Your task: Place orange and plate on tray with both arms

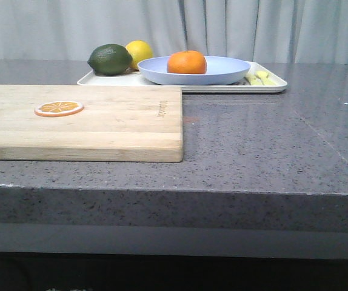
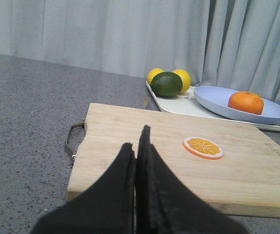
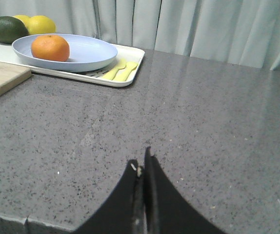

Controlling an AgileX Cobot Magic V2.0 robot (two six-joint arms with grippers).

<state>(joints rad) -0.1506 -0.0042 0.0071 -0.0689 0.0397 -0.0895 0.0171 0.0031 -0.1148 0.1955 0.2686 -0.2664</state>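
Note:
The orange (image 1: 187, 62) rests inside the pale lavender-blue plate (image 1: 222, 71), and the plate lies on the cream-white tray (image 1: 271, 86) at the back of the counter. Both wrist views show the same stack: orange (image 2: 246, 102) on plate (image 2: 213, 100) on tray (image 2: 171, 103), and orange (image 3: 50, 47) on plate (image 3: 89, 51) on tray (image 3: 130, 54). My left gripper (image 2: 137, 139) is shut and empty above the near edge of the cutting board. My right gripper (image 3: 141, 158) is shut and empty over bare counter, well short of the tray. Neither arm appears in the front view.
A wooden cutting board (image 1: 101, 130) with a thin orange slice (image 1: 59, 108) lies front left. A dark green fruit (image 1: 110, 59) and a lemon (image 1: 139, 53) sit on the tray's left end, pale yellow cutlery (image 1: 260, 78) on its right end. Curtains hang behind.

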